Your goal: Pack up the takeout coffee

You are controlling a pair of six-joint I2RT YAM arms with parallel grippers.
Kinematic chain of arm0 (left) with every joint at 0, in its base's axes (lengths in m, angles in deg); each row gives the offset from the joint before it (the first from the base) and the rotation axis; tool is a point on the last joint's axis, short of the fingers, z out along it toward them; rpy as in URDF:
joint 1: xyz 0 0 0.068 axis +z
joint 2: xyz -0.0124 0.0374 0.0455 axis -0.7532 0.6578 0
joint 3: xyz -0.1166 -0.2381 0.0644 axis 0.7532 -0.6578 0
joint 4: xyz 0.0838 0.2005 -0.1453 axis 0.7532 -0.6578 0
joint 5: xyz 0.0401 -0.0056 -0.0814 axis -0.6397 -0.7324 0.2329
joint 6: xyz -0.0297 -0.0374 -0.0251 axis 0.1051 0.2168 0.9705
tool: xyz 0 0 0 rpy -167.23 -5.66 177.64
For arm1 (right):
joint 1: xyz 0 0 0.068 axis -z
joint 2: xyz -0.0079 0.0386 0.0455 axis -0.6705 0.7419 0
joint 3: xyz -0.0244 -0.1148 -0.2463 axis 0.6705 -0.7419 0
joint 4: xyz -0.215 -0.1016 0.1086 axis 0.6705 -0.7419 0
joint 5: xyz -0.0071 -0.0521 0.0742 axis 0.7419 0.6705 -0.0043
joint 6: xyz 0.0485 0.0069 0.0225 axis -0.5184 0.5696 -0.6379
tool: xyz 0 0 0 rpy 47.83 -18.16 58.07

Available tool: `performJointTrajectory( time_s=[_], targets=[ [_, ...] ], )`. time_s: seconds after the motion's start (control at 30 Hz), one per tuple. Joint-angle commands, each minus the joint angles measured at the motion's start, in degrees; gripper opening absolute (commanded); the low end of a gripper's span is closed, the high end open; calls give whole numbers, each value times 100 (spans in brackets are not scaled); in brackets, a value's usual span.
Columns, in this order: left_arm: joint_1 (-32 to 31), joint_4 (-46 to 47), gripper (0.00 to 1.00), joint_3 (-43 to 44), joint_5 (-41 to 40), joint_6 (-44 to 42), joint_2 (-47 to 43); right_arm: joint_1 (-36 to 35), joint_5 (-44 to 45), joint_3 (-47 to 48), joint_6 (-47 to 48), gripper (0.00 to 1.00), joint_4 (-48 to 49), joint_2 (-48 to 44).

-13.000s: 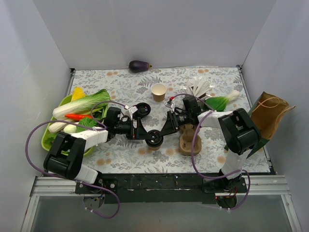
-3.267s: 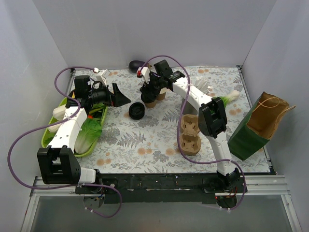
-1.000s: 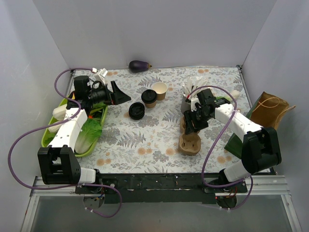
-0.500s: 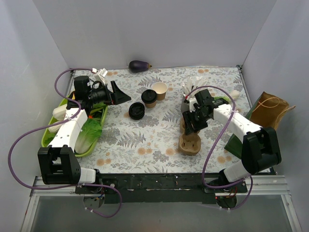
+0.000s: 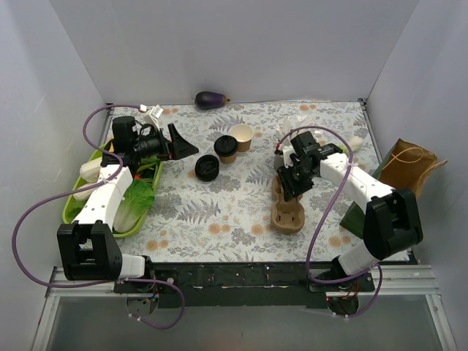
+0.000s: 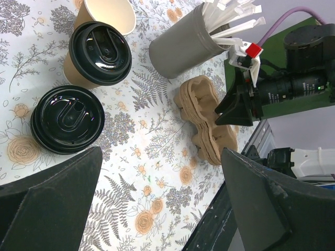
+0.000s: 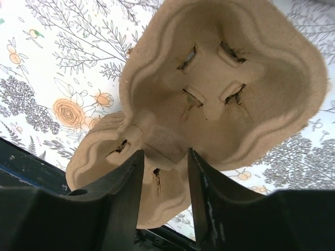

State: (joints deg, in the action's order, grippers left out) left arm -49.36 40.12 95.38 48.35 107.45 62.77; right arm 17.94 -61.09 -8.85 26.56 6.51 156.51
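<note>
Finding the takeout coffee [image 5: 227, 147] standing upright on the flower-printed bench [image 5: 219, 212], toward the back middle, black lid on, touched by neither arm. Noting raised marks on that lid in the left wrist view, too small for reading. Seeing a lidless tan cup [image 5: 242, 137] just beside it, farther back and to the right, and a stack of loose black lids [image 5: 207, 168] just beside it, nearer and to the left. Moving outward to a grey holder of white straws [image 6: 183, 47], then to a stack of pulp cup carriers [image 5: 287, 208] lying flat near the right arm. Watching the right gripper [image 5: 289, 191] reaching down onto the far end of that stack, jaws partly apart and straddling the narrow middle bridge of the top carrier, both fingers [image 7: 131, 198] lying close against its edges; not managing to tell whether pressing or merely alongside. Seeing the left gripper [image 5: 189, 148] hovering above the bench left of the cups, jaws spread wide, holding nothing, pointing toward the coffee.
</note>
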Motion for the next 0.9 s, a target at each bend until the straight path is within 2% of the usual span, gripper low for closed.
performJointTrajectory(
  time_s=[0.0,0.23,0.37,0.47,0.63,0.87],
  targets=[
    [23,123,98,-9,127,18,-209,-36,71,653,491,40,-316,-130],
    [23,264,98,0,180,141,-112,-45,-158,795,721,35,-510,-420],
    [23,308,98,18,224,220,-59,-53,-237,435,580,57,-309,-438],
    [23,325,98,62,207,229,-51,-62,-141,224,510,66,-203,-377],
    [23,334,98,0,180,237,-164,-62,-132,144,475,73,-88,-236],
    [23,325,98,-88,171,220,-261,-97,-176,171,440,75,-44,-34]
  ],
)
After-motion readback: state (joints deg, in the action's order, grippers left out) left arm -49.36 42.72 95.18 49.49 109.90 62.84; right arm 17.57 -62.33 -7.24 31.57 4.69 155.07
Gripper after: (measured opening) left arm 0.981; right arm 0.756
